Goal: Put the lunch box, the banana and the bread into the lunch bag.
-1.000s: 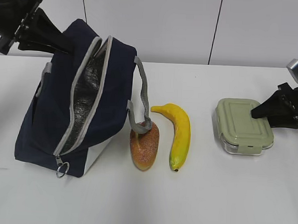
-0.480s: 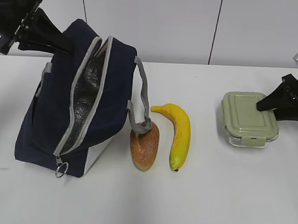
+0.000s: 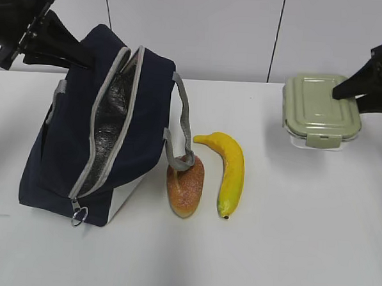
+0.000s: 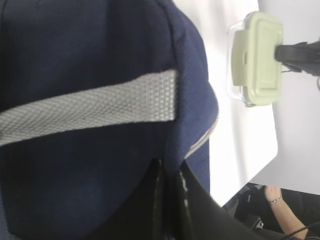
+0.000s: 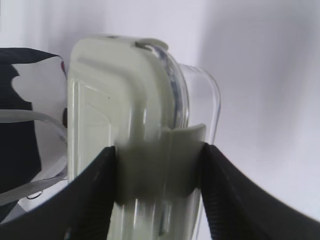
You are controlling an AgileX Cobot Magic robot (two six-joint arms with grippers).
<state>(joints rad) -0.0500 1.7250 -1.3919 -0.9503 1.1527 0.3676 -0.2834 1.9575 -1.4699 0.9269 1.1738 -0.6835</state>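
Observation:
The lunch box (image 3: 318, 108), clear glass with a sage-green lid, hangs above the table at the right, and my right gripper (image 3: 342, 93) is shut on its right end. In the right wrist view the two fingers clamp lid and glass at the clip flap of the lunch box (image 5: 150, 100). The navy lunch bag (image 3: 95, 138) stands tilted at the left with its zipper open and foil lining showing. My left gripper (image 3: 77, 59) is shut on the bag's upper back edge (image 4: 192, 100). Bread (image 3: 185, 186) and banana (image 3: 231, 174) lie side by side on the table next to the bag.
One grey strap (image 3: 182, 136) of the bag droops onto the top of the bread. A ring zipper pull (image 3: 78, 217) hangs at the bag's front corner. The white table (image 3: 288, 250) runs back to a white panelled wall.
My right gripper has lifted the lunch box off the table and carried it almost straight up. The bag, bread, banana and left arm have not moved.

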